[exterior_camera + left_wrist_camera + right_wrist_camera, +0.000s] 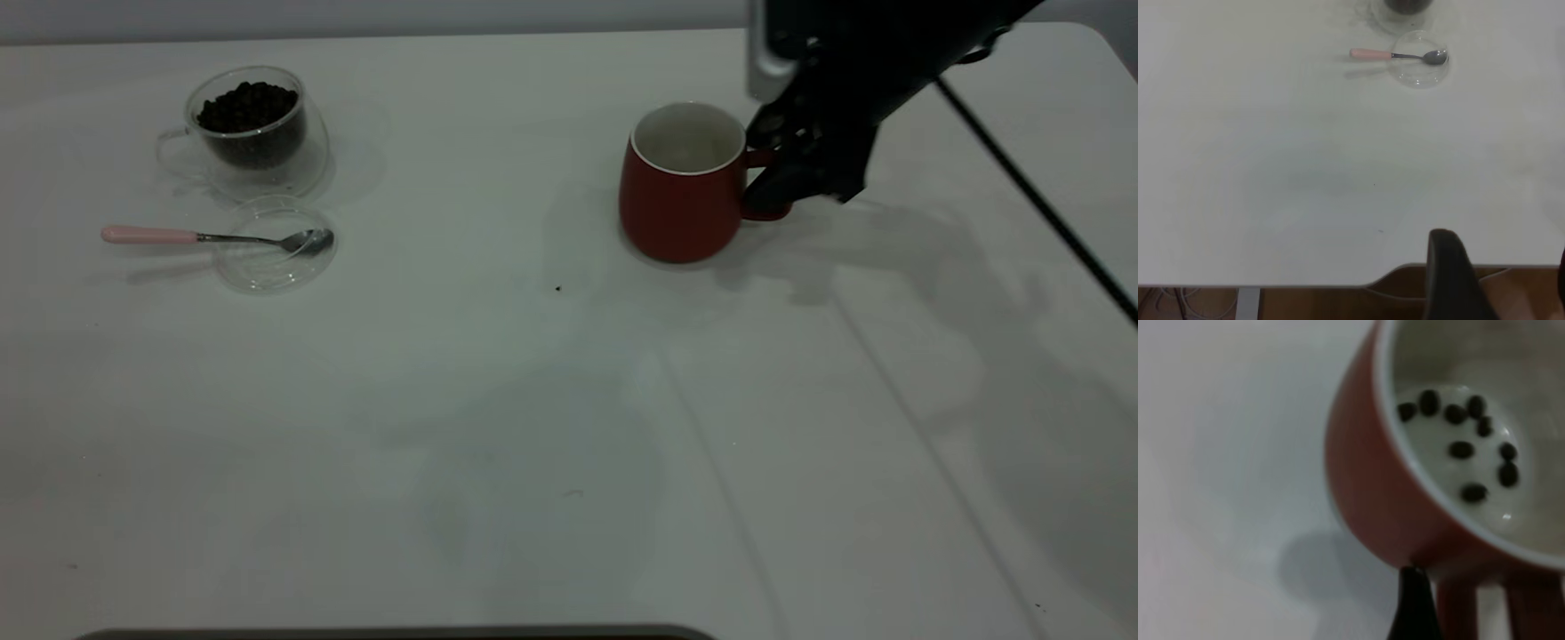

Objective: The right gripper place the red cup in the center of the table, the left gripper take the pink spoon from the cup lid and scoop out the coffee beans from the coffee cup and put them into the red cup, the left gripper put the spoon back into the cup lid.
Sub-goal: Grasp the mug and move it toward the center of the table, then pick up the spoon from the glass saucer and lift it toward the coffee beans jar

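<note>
The right gripper [775, 173] has reached down from the far right corner and is at the handle of the red cup [683, 197], its black fingers pinching the red loop from either side. The cup stands upright on the table [533, 427], right of the middle and toward the far edge. Seen up close from the right wrist, a handful of coffee beans [1461, 447] lie scattered on its white bottom, and one dark fingertip [1411, 603] sits right against the base of the handle. Over on the far left, well apart from the cup, the glass coffee cup [253, 133] stands upright with a dark heap of beans [247, 108] inside. Just in front of it lies the clear lid [276, 244], flat on the table, with the spoon [218, 236] resting across it: metal bowl on the lid, pink handle sticking out to the left. The left gripper [1501, 287] hangs back over the table's near edge, away from everything; only one finger [1450, 277] shows fully, and it seems spread.
</note>
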{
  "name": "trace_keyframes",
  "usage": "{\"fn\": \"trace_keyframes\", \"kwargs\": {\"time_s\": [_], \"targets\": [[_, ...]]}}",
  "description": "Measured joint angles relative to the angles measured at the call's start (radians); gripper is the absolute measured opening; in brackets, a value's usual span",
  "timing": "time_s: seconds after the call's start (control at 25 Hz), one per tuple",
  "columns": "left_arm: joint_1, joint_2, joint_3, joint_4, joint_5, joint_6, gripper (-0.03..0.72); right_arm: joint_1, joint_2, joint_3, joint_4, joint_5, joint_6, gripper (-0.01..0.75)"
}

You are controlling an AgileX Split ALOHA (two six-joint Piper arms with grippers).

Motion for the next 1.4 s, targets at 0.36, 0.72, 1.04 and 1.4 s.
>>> {"fn": "trace_keyframes", "kwargs": {"time_s": [0.36,0.72,1.04,1.4], "targets": [[0.000,0.000,0.000,0.000,0.000,-0.001,0.442,0.132,0.062,-0.114,0.092,-0.005,0.000,0.590],[0.000,-0.001,0.000,0.000,0.000,-0.001,0.442,0.093,0.044,-0.141,0.007,0.053,0.209,0.590],[0.000,-0.001,0.000,0.000,0.000,-0.001,0.442,0.031,-0.289,-0.043,-0.536,0.588,1.276,0.573],[0.000,-0.001,0.000,0.000,0.000,-0.001,0.442,0.030,-0.885,0.266,-0.753,0.694,1.879,0.440]]}}
